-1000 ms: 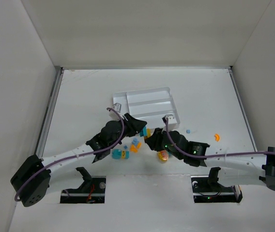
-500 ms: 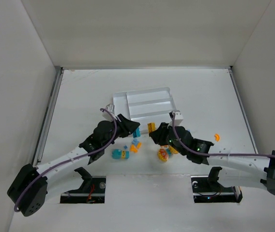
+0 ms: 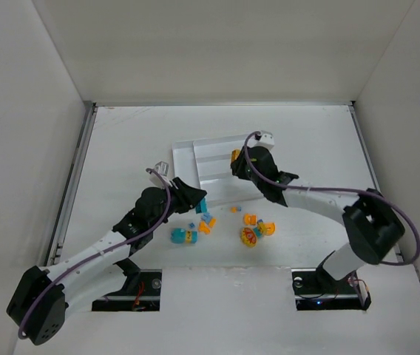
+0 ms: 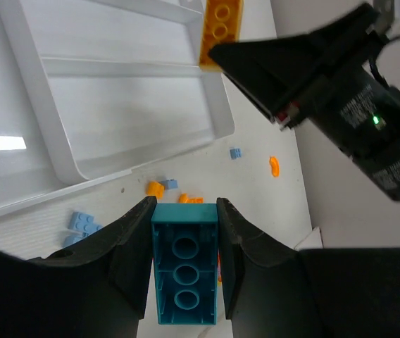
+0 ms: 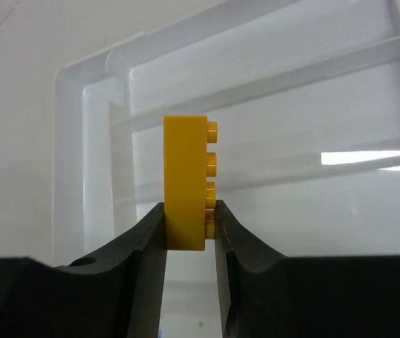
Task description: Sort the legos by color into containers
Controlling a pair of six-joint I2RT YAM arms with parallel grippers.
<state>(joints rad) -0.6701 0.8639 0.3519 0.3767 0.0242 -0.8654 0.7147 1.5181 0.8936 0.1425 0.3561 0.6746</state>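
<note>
Right gripper [image 5: 189, 211] fingers [image 5: 144, 246] pinch a yellow brick [image 5: 184, 176] over the tray [image 5: 313, 113]. Left gripper [image 4: 184, 208] clamps a teal brick [image 4: 184, 271] near loose legos [image 3: 188, 237].

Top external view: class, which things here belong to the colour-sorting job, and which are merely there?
Job in hand:
- white tray
- yellow brick in the right tool
- teal brick in the left tool
- loose legos

Merely there:
- table
- white enclosure walls

Left arm extended far and rightward, its tool [image 4: 184, 211] clamped on a teal brick [image 4: 184, 274]. Right arm folded at the elbow, reaching forward and somewhat left, its tool [image 5: 188, 211] clamped on a yellow brick [image 5: 184, 179].
</note>
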